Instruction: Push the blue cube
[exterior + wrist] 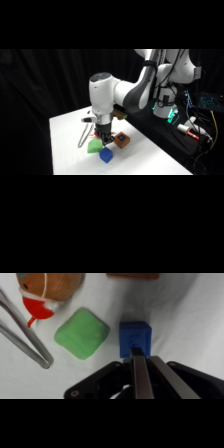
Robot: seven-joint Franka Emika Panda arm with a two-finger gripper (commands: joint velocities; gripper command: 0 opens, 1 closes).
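The blue cube [135,338] sits on the white table [200,324], right of the green rounded lump [82,333]. My gripper [138,356] is shut with nothing held, and its closed fingertips are above the cube's near edge. In the side view the gripper [103,138] comes down just behind the blue cube [106,155], which lies near the table's front edge with the green lump [93,147] at its left.
Metal tongs [25,340] lie left of the lump. A brown and red rounded toy [44,291] sits beyond them. The brown block with a blue top mark [121,140] stands right of the gripper. The table's front edge [120,173] is close to the cube.
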